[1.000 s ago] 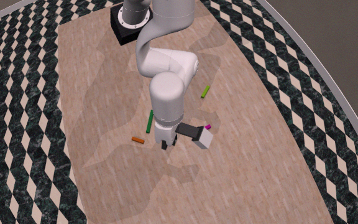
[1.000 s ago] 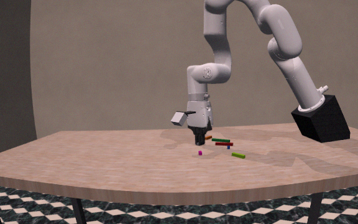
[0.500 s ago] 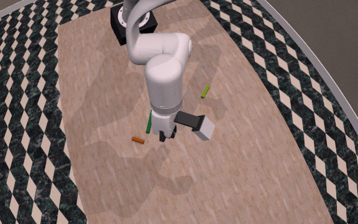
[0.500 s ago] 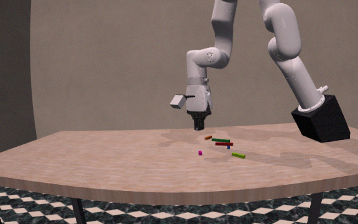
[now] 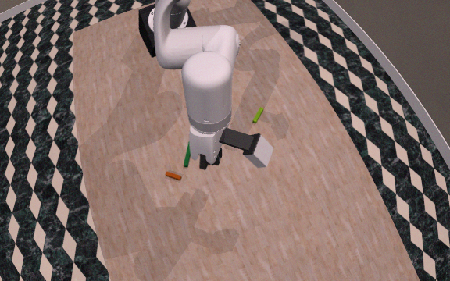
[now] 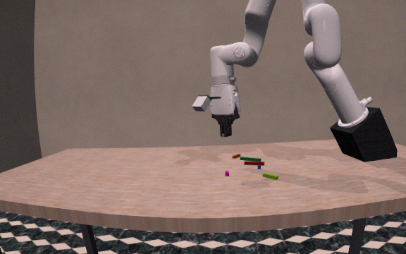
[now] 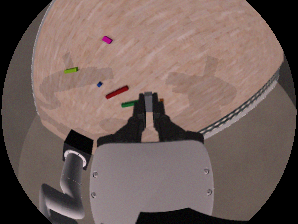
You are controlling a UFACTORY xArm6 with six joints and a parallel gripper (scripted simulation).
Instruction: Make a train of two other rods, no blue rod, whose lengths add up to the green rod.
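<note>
My gripper (image 5: 210,162) (image 6: 225,134) (image 7: 148,100) is shut on the grey rod (image 7: 148,103), which shows between the fingertips in the wrist view, well above the table. The green rod (image 5: 187,156) (image 6: 250,159) (image 7: 129,104) lies flat on the table and is partly hidden by the gripper in the top view and the wrist view. The lime rod (image 5: 258,115) (image 6: 270,176) (image 7: 71,70) lies flat, apart from the others. The red rod (image 6: 254,163) (image 7: 117,92) lies beside the green one, with a gap.
The orange rod (image 5: 173,176) (image 6: 236,156) (image 7: 161,100) lies near one end of the green rod. The blue rod (image 6: 259,167) (image 7: 99,84) lies between red and lime. The magenta rod (image 6: 227,173) (image 7: 107,39) lies alone. The arm hides red, blue and magenta in the top view.
</note>
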